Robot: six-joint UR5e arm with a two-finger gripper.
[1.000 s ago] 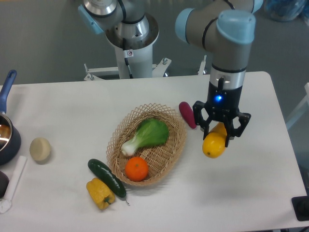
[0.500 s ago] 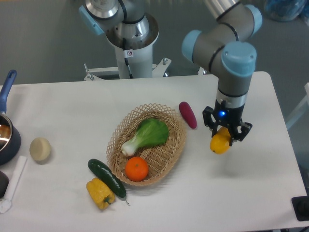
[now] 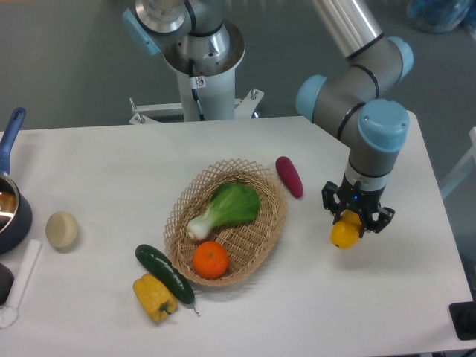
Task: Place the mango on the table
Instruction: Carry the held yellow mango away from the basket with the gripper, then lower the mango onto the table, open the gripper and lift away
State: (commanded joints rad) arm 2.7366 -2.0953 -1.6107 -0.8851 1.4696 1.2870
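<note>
The mango [image 3: 344,233], clamped in the gripper [image 3: 357,220], has been lowered rightwards toward the table [image 3: 387,297], so release seems near.

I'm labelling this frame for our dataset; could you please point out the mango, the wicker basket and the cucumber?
Smooth yellow oval mango [image 3: 343,236]: fixed camera view, on its lower yellow side below the claw.
Woven wicker basket [image 3: 195,195]: fixed camera view, on its upper-left rim.
Dark green cucumber [image 3: 164,274]: fixed camera view, on its middle.

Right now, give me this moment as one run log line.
gripper: shut on mango | mango: low over table, right of basket | release: not yet
</note>
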